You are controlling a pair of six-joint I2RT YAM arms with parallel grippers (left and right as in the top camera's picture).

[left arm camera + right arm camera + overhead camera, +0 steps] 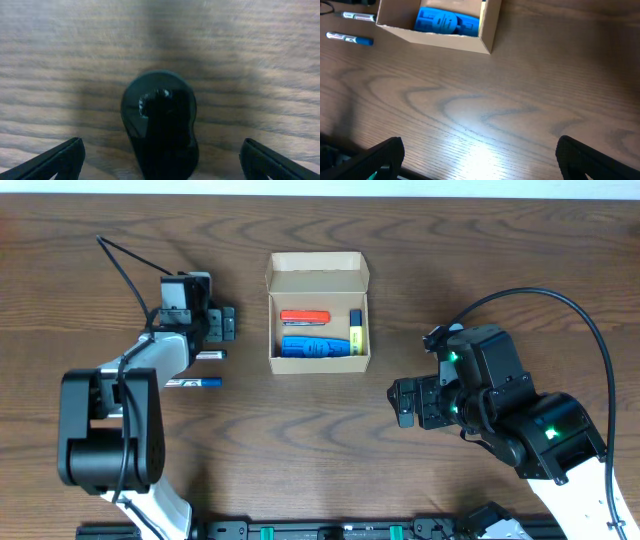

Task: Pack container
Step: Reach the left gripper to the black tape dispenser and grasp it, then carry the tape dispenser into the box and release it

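The container [318, 310] is a tan cardboard box, open, with its flap lid folded up at the far side. Inside lie a red item [305, 317], a blue item [315, 346] and a yellow highlighter [356, 331]. My left gripper [226, 323] is left of the box, low over the table and open. In the left wrist view its fingers [161, 145] stand wide apart around a dark rounded object [159, 115], blurred and not gripped. My right gripper [403, 402] is open and empty, right of and nearer than the box. The right wrist view [479, 142] shows the box [440, 42].
Two markers lie on the wooden table left of the box: a white one with a dark tip [210, 355] and a blue-capped one [195, 383]. Both also show in the right wrist view [357, 16] [350, 38]. A black cable [125, 265] runs behind the left arm.
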